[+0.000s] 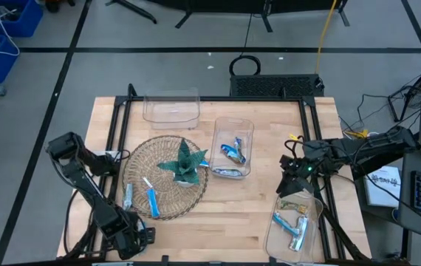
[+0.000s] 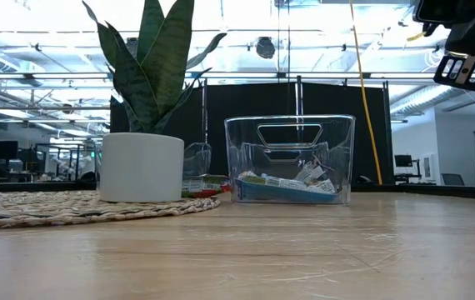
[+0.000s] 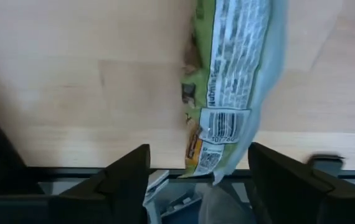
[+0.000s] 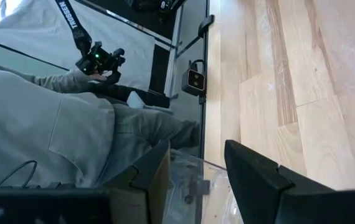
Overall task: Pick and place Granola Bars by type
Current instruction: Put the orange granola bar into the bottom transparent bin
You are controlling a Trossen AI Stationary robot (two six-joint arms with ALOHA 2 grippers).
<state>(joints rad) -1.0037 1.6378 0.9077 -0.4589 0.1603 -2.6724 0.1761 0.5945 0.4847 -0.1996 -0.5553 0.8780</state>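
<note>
**A:** Where are your shiny blue and green-gold wrapped granola bars [image 1: 151,198]?

**B:** Three lie on the round woven wicker mat [image 1: 138,161], beside the teal star-shaped potted plant [image 1: 185,163]. Several sit in the clear plastic bin [image 1: 249,127] at mid-surface, and more in the second clear bin [image 1: 308,204] at your right near edge. One green-wrapped bar [image 3: 227,74] lies on the pale wooden surface [image 1: 233,214] just ahead of your left claw [image 3: 199,171].

**A:** And the claws?

**B:** Your left claw is spread, pinching nothing, down at the near left corner. Your right claw [image 4: 193,165] hangs spread over the right bin, also holding nothing.

**A:** How will the bars handle?

**B:** Probably light, crinkly and slippery; the foil could slide or buckle. Take one across its narrow middle, not the flat sealed ends.
</note>
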